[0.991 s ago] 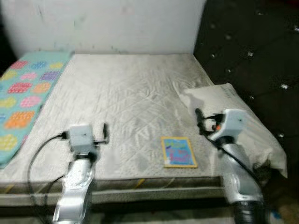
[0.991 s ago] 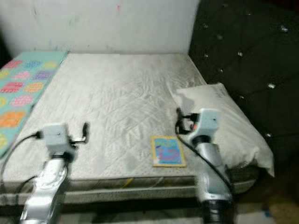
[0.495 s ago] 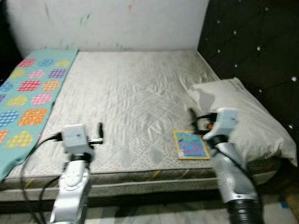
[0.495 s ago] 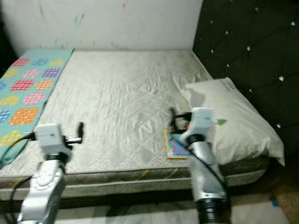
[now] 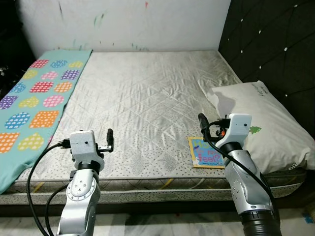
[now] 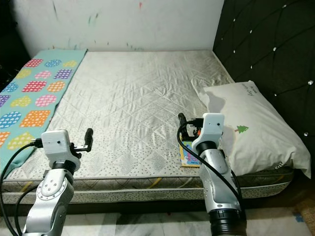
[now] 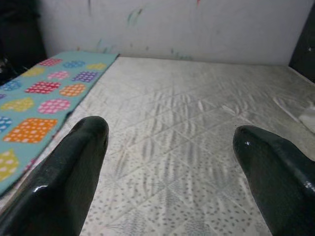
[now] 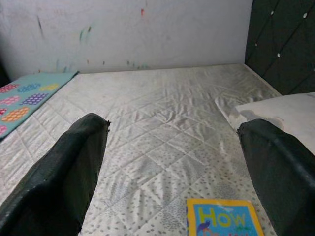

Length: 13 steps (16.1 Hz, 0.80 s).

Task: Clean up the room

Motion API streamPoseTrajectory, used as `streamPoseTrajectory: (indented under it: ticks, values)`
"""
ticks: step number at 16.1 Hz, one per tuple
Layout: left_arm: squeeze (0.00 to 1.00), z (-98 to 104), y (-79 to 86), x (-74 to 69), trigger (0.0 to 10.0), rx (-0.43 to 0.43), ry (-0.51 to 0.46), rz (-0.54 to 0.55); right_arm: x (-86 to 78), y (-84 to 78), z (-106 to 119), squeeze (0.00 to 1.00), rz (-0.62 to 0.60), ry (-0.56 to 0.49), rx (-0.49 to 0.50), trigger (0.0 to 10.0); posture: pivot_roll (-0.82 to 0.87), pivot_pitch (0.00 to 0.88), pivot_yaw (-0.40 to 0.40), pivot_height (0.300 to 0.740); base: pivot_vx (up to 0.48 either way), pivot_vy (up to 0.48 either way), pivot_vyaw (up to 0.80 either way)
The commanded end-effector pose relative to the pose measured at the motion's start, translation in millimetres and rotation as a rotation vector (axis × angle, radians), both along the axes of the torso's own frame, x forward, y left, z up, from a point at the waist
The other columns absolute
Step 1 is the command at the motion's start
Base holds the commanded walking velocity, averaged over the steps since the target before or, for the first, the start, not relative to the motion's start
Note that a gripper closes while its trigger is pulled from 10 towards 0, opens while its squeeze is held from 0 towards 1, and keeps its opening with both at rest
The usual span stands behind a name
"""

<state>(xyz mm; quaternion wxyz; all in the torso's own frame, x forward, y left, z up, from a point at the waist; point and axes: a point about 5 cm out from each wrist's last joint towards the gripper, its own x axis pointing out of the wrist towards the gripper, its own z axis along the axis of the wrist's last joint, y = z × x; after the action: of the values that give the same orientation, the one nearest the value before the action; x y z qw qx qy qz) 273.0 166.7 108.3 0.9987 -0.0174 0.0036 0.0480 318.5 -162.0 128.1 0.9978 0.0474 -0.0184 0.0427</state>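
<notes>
A colourful book (image 5: 205, 152) lies flat near the bed's (image 5: 142, 103) front edge, beside the white pillow (image 5: 261, 125). Right pincer (image 8: 172, 162) hovers over it, fingers spread; left pincer (image 7: 170, 162) likewise spread, empty, above the front edge

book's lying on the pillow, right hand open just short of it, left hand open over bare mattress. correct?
Not quite. The book lies on the mattress, beside the pillow, not on it; the left eye view shows this. The rest holds: the right hand is open just short of the book, and the left hand is open over bare mattress.
</notes>
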Motion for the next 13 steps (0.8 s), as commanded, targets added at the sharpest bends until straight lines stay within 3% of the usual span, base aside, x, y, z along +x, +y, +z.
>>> streamPoseTrajectory:
  ticks: [1, 13]
  values:
    - [0.0, 1.4, 1.1, -0.3, 10.0, 0.001, -0.002, 0.0, -0.3, -0.4, 2.7, 0.0, 0.0, -0.013, 0.004, 10.0, -0.04, 0.0, 0.019, 0.74, 0.0, 0.0, 0.0]
    - [0.0, 2.0, -1.3, 2.4, 10.0, -0.003, -0.002, -0.033, 2.1, 0.4, 4.3, 0.0, -0.002, -0.02, 0.01, 10.0, -0.04, 0.0, 0.023, 0.74, 0.253, 0.0, 0.0]
